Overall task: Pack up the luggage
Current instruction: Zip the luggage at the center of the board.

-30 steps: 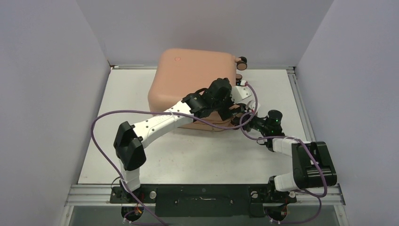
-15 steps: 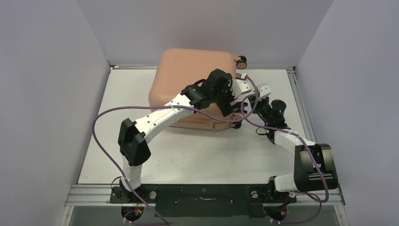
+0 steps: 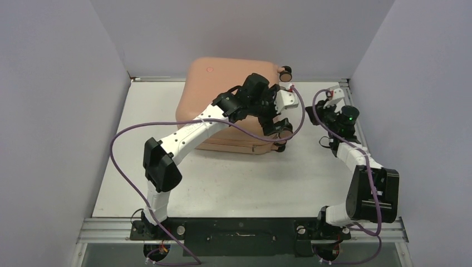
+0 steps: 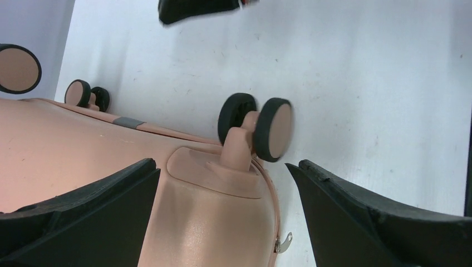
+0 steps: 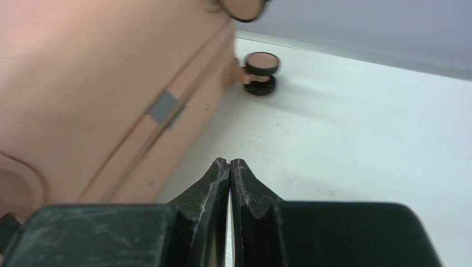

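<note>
The luggage point(image 3: 222, 83) lies closed, far side of the table point(image 3: 239, 178). Shell looks rigid, slick; I'd grip a wheel stem point(image 4: 239, 146). Left end effector point(image 4: 220, 167) gapes over that corner; right end effector point(image 5: 230, 162) pinched together, empty.

Left arm point(image 3: 189, 133), right arm point(image 3: 353, 153): white links, black joint housings, purple cables ran alongside. Right claw point(image 5: 230, 164) was black, scuffed.

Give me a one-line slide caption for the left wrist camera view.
Open left gripper over a corner of the peach-pink suitcase, beside its twin caster wheel.
</note>
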### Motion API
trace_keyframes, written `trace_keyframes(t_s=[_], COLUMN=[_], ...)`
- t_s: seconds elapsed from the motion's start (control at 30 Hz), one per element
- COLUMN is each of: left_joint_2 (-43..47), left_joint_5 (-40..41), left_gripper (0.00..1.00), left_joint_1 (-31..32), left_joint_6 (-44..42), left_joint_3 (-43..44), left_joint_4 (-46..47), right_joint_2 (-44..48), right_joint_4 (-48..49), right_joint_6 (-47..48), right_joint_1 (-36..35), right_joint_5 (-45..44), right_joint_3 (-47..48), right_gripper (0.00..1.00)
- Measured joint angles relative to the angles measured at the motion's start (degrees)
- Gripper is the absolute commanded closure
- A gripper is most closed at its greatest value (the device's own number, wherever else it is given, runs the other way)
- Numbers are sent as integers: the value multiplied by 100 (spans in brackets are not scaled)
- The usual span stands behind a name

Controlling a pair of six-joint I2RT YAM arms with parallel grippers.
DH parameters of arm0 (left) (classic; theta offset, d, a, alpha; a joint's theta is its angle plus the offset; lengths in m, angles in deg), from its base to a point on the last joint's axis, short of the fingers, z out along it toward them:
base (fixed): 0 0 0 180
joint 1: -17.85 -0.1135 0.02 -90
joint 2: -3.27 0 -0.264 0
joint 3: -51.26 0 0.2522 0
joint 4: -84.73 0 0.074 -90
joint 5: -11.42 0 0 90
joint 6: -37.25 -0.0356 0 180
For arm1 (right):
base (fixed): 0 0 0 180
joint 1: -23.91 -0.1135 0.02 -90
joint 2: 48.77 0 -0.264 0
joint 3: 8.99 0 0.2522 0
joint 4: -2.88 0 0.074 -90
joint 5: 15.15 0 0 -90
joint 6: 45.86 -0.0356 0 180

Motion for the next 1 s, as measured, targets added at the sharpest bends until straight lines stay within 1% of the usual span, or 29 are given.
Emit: trace_keyframes(t_s=[0.03,0.07,0.1,0.17,0.23,0.43,0.53,0.67,0.7,0.73,0.8,0.83,0.87,0.93,1.0], left_joint_2=[0,0,0,0,-26,-396,-664,-1084,-1126,-1165,-1198,-1198,-1198,-1198,-1196], left_joint_5=[-9,9,63,251,507,1241,1499,1928,2020,2142,2332,2393,2492,2643,2732], left_gripper=[4,4,4,4,4,4,4,2,8,17,44,60,67,86,98], left_joint_1=[4,28,63,168,299,673,741,796,807,820,841,868,903,944,949], left_joint_6=[-120,-258,-398,-660,-885,-1373,-1541,-1725,-1749,-1759,-1757,-1738,-1694,-1834,-1945], left_joint_3=[-2,-13,-31,-94,-151,-155,-118,168,205,219,227,227,227,212,149], left_joint_4=[-59,-94,-111,-116,-107,116,175,238,262,315,398,413,448,581,754], right_joint_2=[0,9,35,157,391,1104,1200,1220,1235,1259,1335,1353,1362,1364,1364], right_joint_4=[-70,-136,-234,-479,-863,-1947,-2433,-3036,-3134,-3193,-3346,-3407,-3451,-3526,-3556], right_joint_6=[-61,-131,-201,-142,24,826,1248,1764,1864,1941,2135,2229,2315,2446,2531], right_joint_1=[177,396,595,953,1161,1386,1432,1460,1460,1460,1460,1460,1462,1464,1488], right_joint_5=[85,181,282,407,527,1241,1547,1976,2057,2109,2214,2253,2280,2323,2376], right_joint_3=[44,66,66,17,-31,-48,-48,-81,-111,-146,-249,-284,-317,-385,-470], right_gripper=[72,62,60,57,55,47,42,41,41,41,41,41,41,41,42])
